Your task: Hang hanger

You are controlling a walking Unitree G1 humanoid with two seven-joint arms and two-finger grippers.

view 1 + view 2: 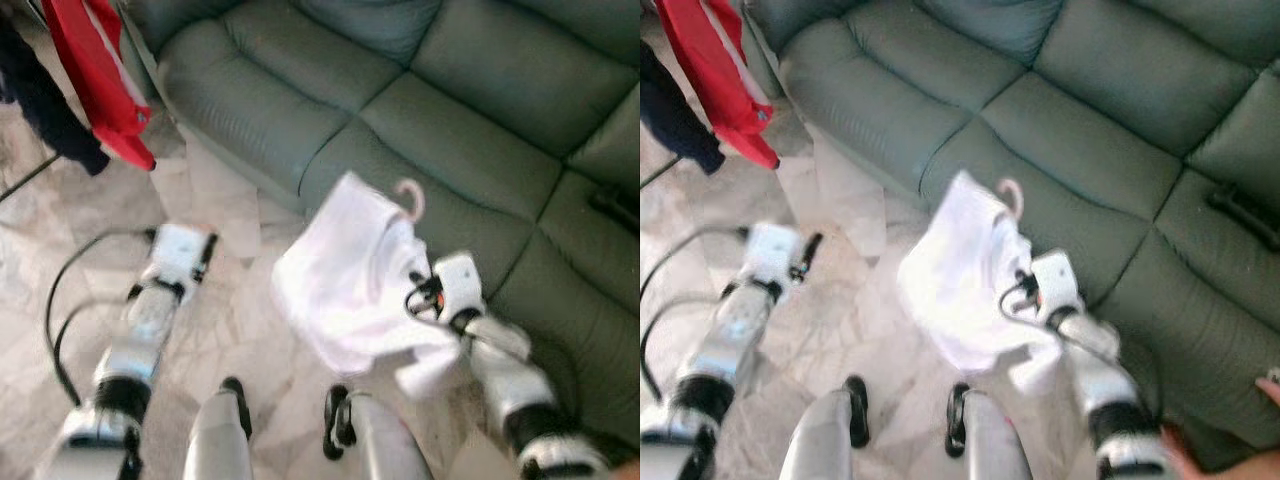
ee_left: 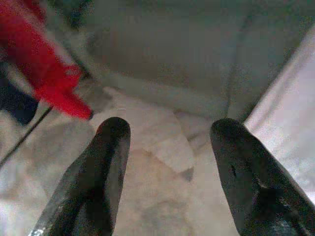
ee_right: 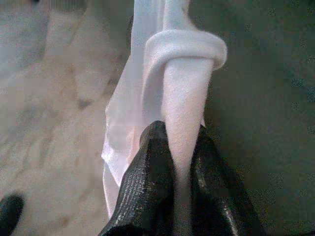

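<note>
right gripper [image 3: 179, 147]: fingers pinching pink plastic hanger [image 1: 410, 198] draped with white cloth garment [image 1: 345, 285], centre frame, before grey-green leather sofa [image 1: 450, 110] | left gripper [image 2: 170, 142]: fingers spread, lower left over pale marble floor [image 1: 210, 300] | red garment [image 1: 100, 70], dark navy garment [image 1: 45, 110] hang upper left | person's hand [image 1: 1268, 388] at lower right edge

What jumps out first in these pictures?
A white garment on a pink hanger is gripped by the right tool, in front of a big green sofa. Off to the left hangs a red garment, and the left tool is open over the marble floor.
</note>
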